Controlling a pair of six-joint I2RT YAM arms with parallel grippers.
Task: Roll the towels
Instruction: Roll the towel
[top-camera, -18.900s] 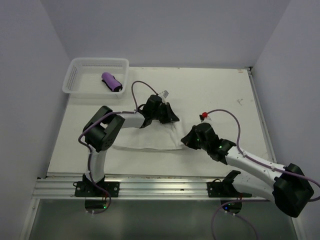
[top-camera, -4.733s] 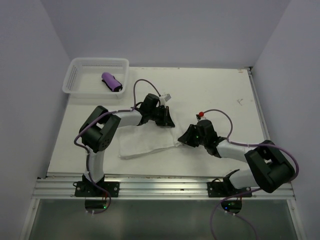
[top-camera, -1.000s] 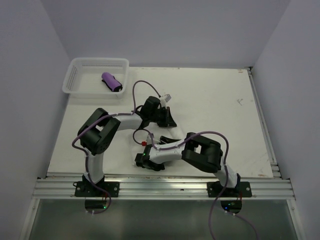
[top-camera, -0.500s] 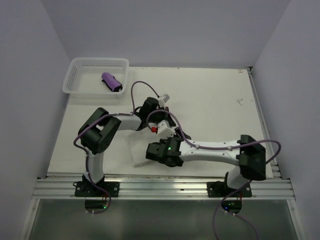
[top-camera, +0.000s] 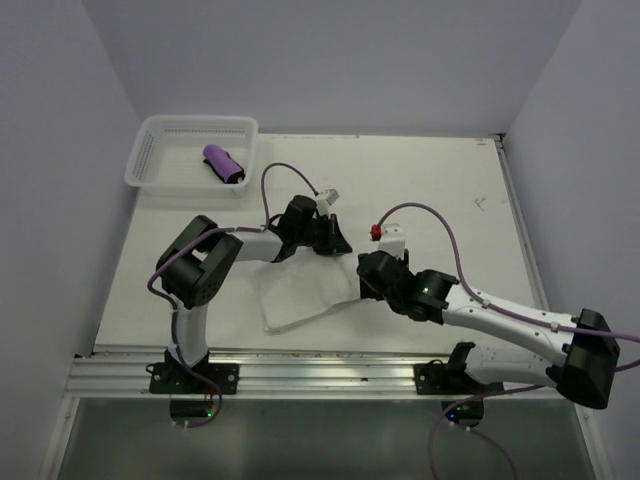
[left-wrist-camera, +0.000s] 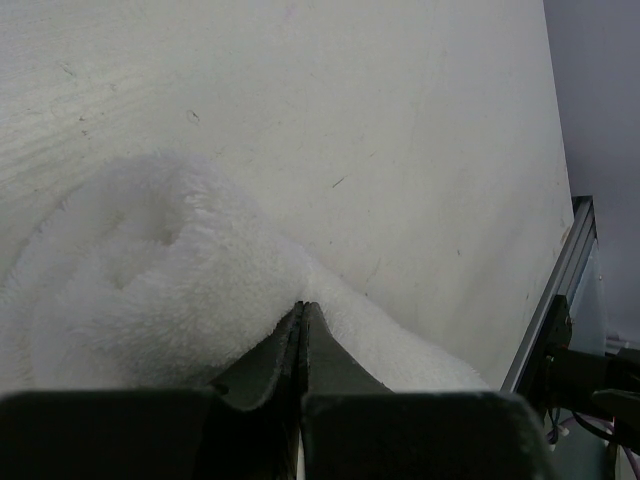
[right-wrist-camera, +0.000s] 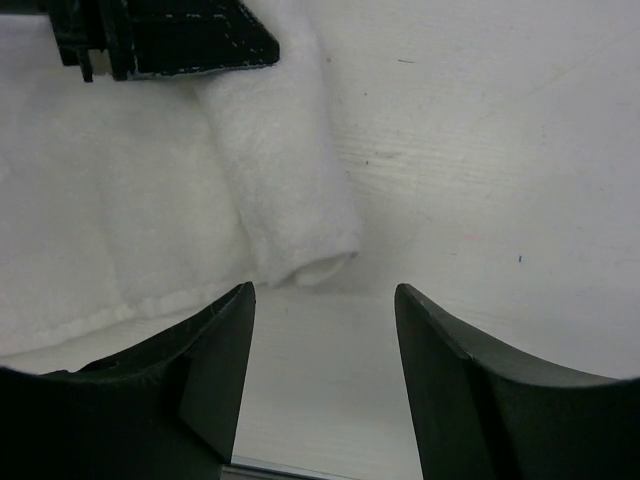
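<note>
White towel (top-camera: 298, 296) lies near the middle of the table (top-camera: 440, 190), partly rolled. One edge is wound into a short tube (right-wrist-camera: 285, 190). The rest lies flat on the tabletop to the left of that tube, slightly askew to the table edges. Left gripper (left-wrist-camera: 302, 318) is at the far end of the tube. Its jaws are pressed together, with the tips sunk into the pile, pinching a fold of the white towel. The left wrist view shows the cloth bulging in a rounded coil just beyond and to the left of the tips. Right gripper (right-wrist-camera: 322, 292) stands at the near, open end of the tube, raised well above the table. Its fingers (right-wrist-camera: 215, 360) are spread wide, one to either side of the tube's end and just short of it. Whether they touch the cloth cannot be told from the top view; the right wrist view shows bare table between the fingers and the towel. Spiral layers are visible in the tube's open end. Purple towel (top-camera: 223, 164) lies as a small, tight roll inside the white mesh basket (top-camera: 150, 150), which sits at the far left corner of the table, well apart from both grippers.
</note>
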